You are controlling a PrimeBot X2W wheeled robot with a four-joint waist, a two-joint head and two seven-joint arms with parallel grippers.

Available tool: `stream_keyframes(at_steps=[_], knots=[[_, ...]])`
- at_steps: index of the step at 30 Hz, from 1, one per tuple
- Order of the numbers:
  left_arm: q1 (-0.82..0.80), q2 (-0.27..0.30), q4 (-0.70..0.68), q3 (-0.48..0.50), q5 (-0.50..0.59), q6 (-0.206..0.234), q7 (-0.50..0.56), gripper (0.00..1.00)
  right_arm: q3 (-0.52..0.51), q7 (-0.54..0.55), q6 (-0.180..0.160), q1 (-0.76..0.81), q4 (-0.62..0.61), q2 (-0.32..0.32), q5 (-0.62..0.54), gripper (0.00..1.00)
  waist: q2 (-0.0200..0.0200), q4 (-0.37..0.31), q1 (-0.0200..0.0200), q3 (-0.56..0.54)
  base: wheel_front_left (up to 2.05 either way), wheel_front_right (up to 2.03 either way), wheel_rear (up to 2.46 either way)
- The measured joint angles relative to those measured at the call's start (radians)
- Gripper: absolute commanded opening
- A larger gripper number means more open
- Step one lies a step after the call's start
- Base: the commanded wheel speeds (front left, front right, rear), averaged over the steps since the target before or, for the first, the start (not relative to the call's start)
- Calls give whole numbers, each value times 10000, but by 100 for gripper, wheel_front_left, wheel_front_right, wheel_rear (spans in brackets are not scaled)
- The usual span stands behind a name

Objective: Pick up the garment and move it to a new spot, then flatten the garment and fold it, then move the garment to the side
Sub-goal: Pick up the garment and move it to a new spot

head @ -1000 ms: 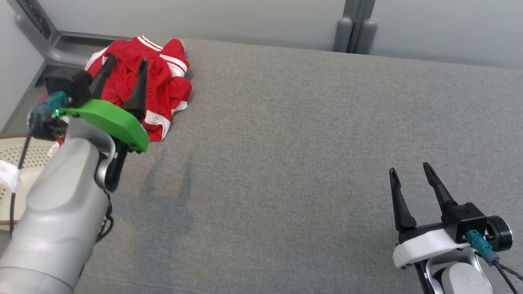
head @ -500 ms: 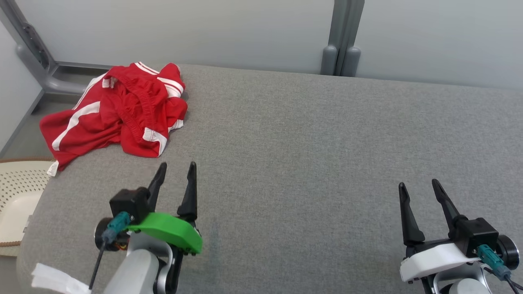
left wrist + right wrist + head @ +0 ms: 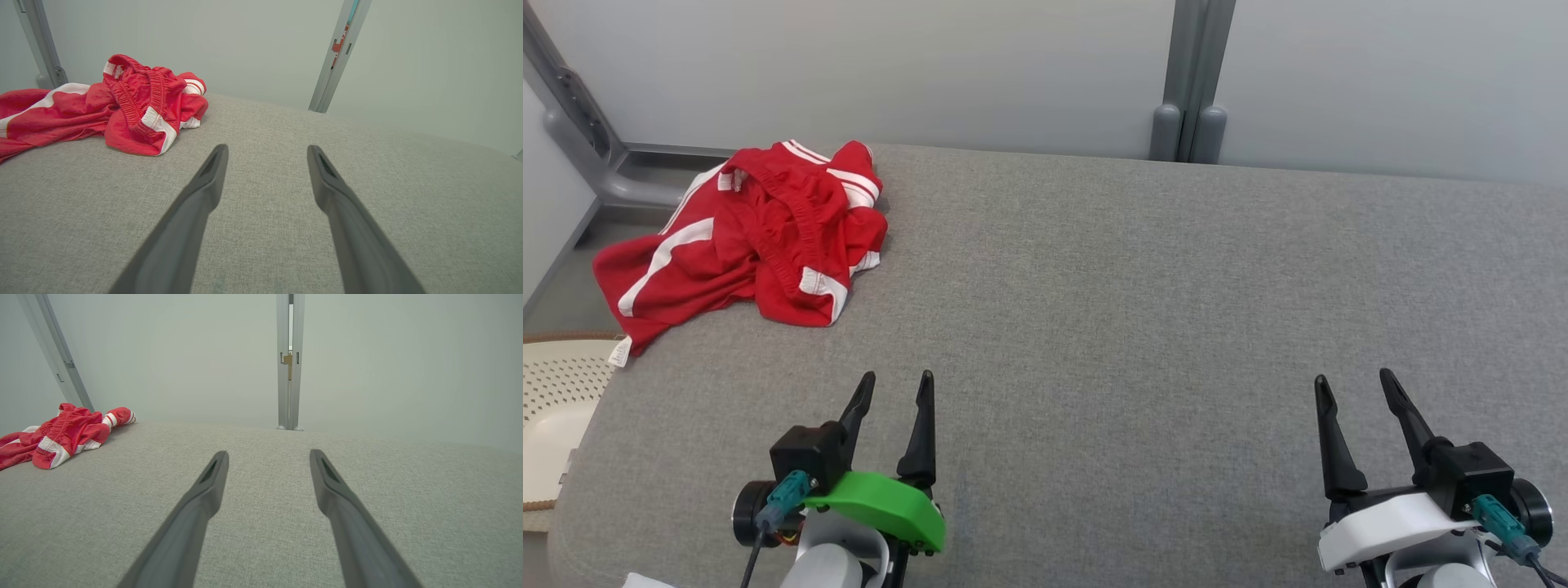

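1. Fingers of the left gripper (image 3: 898, 377) and right gripper (image 3: 1352, 377) gape wide and empty at the near table (image 3: 1135, 286). A second ago the left hung over the garment (image 3: 654, 278), which overhangs the far-left corner and may slip off.
2. Left wrist: it is a red bundle (image 3: 151, 98), clear of the fingers.
3. Right wrist: well apart, a long reach.

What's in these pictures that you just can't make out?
- Head view: the crumpled red-and-white clothing heap folds over itself; one garment or several is unclear.
- Head view: the small white label at its edge is too small to read.
- Left wrist view: the picture's left edge cuts the heap off.
- Head view: the cream perforated basket is cut by the left edge; contents unclear.
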Motion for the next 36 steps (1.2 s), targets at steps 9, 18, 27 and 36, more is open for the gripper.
stream_keyframes(at_steps=[9, 18, 27, 36], knots=[[-38, -84, 54, 458, 355, -117, 0, 100, -117, 0, 0, 23, -98, -2, -36, 100, 0, 512, 0, -16, 0, 0, 0], [20, -84, -50, 1120, 600, -169, 0, 100, 63, 0, 0, -22, -151, 0, -56, 100, 0, 1840, 0, 30, 0, 0, 0], [-119, 148, -56, 1429, 872, -443, -2, 100, 267, 0, 2, -337, -176, 8, -313, 100, 0, 3026, 0, 237, 0, 0, 0], [-4175, 1070, 299, 1509, 759, -1051, 623, 100, 322, 0, 0, -1289, -420, 12, -1294, 100, 0, 3160, 0, 1202, 0, 0, 0]])
